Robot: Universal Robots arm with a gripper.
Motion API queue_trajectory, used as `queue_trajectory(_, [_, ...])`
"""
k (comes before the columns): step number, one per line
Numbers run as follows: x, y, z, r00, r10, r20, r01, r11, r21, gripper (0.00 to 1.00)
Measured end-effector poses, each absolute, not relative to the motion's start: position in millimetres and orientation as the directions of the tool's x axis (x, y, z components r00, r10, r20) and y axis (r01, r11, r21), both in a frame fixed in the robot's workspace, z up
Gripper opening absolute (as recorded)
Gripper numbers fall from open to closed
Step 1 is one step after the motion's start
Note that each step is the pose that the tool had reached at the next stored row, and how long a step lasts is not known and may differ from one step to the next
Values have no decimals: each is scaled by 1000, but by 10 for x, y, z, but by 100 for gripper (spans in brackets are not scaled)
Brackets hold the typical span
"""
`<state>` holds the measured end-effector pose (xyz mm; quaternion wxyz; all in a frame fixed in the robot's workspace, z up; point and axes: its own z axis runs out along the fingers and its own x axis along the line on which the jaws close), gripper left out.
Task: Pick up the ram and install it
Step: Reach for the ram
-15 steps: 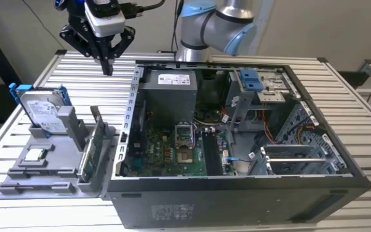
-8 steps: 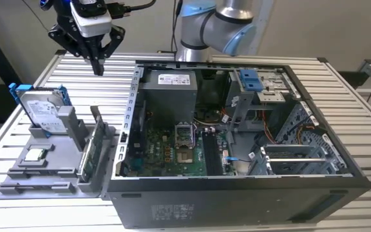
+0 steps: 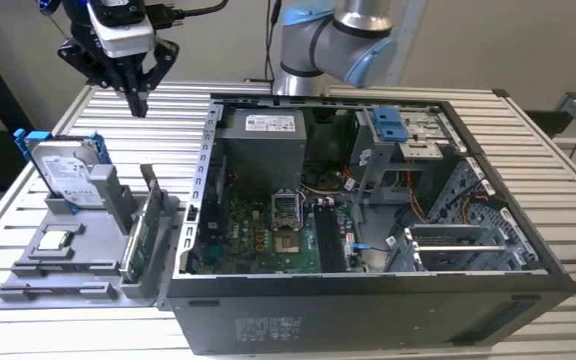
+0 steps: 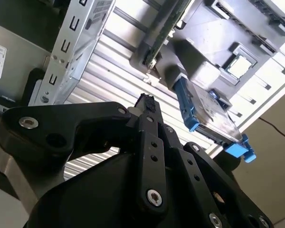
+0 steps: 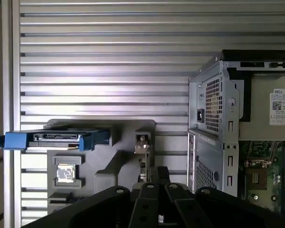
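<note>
You have the gripper (image 3: 140,109) hanging high over the far part of the slatted counter (image 3: 528,127), on the exterior view's left, beyond the far end of the grey holder (image 3: 58,279). Its fingers (image 3: 138,94) are pressed together at the tips and carry nothing; in both wrist views the black linkages meet in a closed point (image 4: 146,102) (image 5: 154,175). The ram (image 3: 153,198) stands on edge in the slots at the holder's near end, well apart from the gripper. You see a green circuit card (image 3: 134,251) on edge along the holder's right side, just beside the open computer case. A silver hard drive (image 3: 63,171) with blue brackets stands upright at the holder's far left corner, and a small square processor chip (image 3: 56,240) lies flat in a pocket nearer. Inside the case the green motherboard (image 3: 253,244) lies exposed, to the right of the holder.
</note>
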<state>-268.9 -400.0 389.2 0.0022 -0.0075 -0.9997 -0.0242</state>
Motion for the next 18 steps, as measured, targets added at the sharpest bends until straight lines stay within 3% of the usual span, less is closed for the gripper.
queue_trajectory(18, [-3119,-4000,3883,-1000,15,12,15,999,48,11])
